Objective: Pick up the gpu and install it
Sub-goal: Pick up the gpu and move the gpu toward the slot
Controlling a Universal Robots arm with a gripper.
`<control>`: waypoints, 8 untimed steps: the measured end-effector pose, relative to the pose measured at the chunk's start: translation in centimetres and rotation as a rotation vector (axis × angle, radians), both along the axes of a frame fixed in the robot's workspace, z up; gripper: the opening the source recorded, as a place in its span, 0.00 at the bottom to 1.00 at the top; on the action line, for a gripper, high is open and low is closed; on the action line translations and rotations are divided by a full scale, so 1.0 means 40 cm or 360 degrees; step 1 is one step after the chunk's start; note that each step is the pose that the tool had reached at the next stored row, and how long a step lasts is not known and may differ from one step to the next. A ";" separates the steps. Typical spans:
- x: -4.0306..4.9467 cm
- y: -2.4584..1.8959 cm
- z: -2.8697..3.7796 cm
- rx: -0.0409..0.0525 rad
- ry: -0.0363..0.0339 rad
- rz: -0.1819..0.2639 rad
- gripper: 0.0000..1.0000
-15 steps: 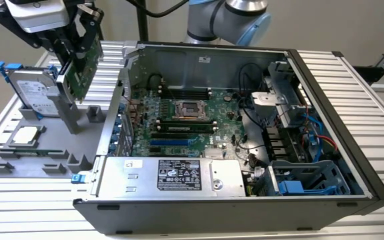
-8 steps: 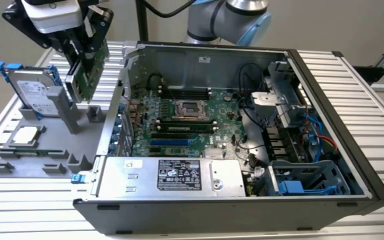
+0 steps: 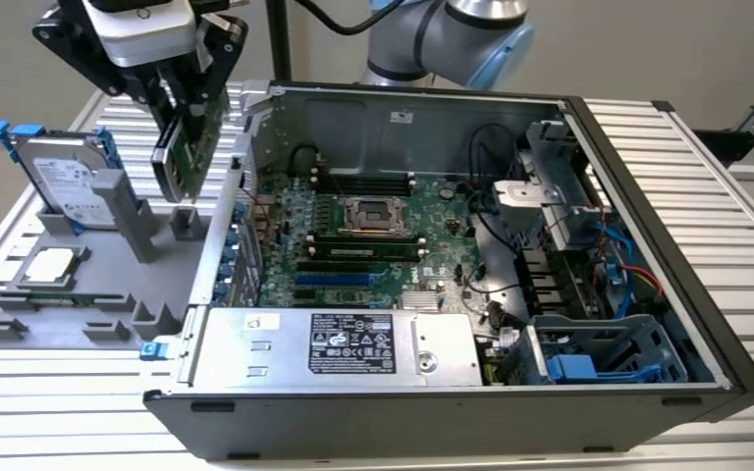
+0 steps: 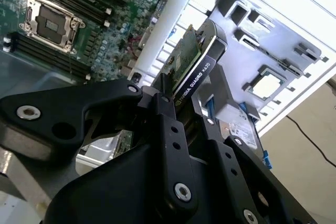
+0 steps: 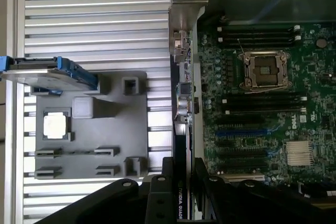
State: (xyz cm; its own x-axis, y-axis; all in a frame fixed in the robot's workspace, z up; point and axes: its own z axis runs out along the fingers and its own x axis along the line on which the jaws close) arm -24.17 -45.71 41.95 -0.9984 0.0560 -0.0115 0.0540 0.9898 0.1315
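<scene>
ribbed metal counter (image 3: 705,147), open computer case (image 3: 391,422), my hand (image 3: 193,103) clamped on the gpu (image 3: 184,162), card held in the air between the grey tray (image 3: 102,294) and the case wall

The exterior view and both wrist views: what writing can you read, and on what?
gpu, black edge: white lettering, NVIDIA QUADRO.
power supply, white sticker: print too small to read.
hard drive, label: too small to read.
</scene>
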 end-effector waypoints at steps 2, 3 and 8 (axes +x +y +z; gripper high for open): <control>0.011 0.000 0.000 0.0000 0.0000 0.0001 0.00; 0.016 0.000 0.000 0.0000 0.0000 0.0002 0.00; 0.043 0.000 0.000 0.0000 0.0001 0.0004 0.00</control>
